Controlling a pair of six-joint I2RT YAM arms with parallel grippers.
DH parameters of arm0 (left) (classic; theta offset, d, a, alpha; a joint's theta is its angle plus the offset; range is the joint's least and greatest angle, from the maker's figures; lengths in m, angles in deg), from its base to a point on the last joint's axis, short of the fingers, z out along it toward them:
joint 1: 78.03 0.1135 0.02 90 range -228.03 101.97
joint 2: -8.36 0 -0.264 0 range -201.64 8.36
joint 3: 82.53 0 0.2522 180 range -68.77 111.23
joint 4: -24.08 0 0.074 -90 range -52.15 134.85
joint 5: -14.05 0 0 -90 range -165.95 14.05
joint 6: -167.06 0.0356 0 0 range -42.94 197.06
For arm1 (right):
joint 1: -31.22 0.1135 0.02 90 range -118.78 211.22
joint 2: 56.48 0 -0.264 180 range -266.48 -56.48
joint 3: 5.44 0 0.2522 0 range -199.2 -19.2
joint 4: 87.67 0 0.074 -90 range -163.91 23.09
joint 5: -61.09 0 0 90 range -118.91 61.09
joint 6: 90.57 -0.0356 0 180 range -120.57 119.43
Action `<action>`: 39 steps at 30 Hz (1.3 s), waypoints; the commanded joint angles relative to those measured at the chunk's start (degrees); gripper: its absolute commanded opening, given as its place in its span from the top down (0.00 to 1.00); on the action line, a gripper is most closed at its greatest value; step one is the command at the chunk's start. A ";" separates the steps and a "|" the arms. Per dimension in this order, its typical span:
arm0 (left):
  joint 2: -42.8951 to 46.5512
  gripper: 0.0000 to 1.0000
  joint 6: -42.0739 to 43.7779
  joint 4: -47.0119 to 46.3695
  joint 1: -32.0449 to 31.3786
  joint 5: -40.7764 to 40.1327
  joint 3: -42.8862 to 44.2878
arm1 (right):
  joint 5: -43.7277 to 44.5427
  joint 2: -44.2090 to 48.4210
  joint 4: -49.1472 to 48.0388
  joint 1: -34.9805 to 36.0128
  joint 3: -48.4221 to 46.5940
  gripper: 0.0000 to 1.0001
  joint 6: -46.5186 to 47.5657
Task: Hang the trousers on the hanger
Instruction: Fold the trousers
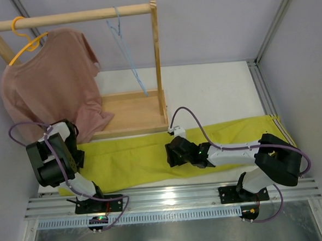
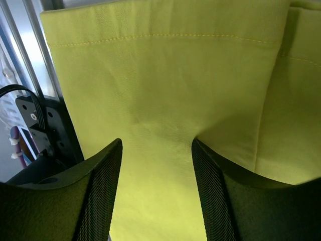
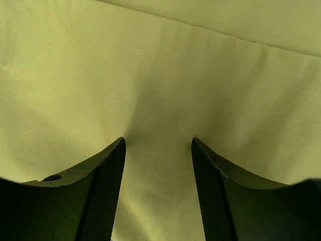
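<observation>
The task is at its very start, as far as the views show. The yellow-green trousers (image 1: 141,154) lie flat and stretched lengthwise across the near part of the table (image 1: 214,90), running from in front of the left arm to the right edge. The light-blue hanger (image 1: 128,57) hangs bare by its hook from the wooden rail (image 1: 78,17), well apart from the cloth. Beside it on the same rail is the pink T-shirt (image 1: 55,83) on its yellow hanger (image 1: 28,44), which has no part in this. The left gripper (image 2: 156,143) is low over one end of the trousers, near a stitched hem (image 2: 165,36). Its fingers (image 2: 100,191) are spread wide with flat cloth showing between them, and nothing is pinched. The right gripper (image 3: 157,141) is down on the middle of the garment, also spread. The fabric there puckers faintly toward the gap, so the tips seem to press into it, but no fold is held. Nothing is lifted yet. What remains, by my judgement, is nearly everything: closing on the cloth, raising and folding or gathering the trousers, carrying them to the rail, and draping them over the hanger's bar so that they stay.
</observation>
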 commanded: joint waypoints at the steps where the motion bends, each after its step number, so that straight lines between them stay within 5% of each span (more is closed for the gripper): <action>1: -0.23 0.40 -2.62 -1.21 2.84 -1.51 -4.61 | 3.11 -0.47 -2.67 2.10 1.35 0.42 -4.83; 9: 8.38 0.37 1.94 3.27 4.96 -7.03 2.67 | 4.16 3.12 0.40 4.83 1.45 0.42 -2.30; 14: 15.67 0.31 3.79 2.93 5.14 -6.43 5.41 | -2.33 8.67 3.03 4.74 -6.01 0.45 13.59; 19: 18.76 0.32 6.78 -3.05 5.31 0.76 2.07 | -11.18 4.01 2.70 3.69 -13.23 0.45 28.02; 25: 21.48 0.33 17.49 -13.15 5.14 15.00 -1.00 | -30.97 0.76 -3.36 -5.26 -13.33 0.45 31.63; 31: 30.88 0.31 21.81 -18.61 5.14 15.89 -4.87 | -37.84 -4.93 -2.69 -6.94 -17.08 0.45 38.84; 39: 23.26 0.26 13.65 -12.55 5.31 8.35 -4.00 | -39.62 -16.90 -0.38 -7.91 -24.66 0.45 41.83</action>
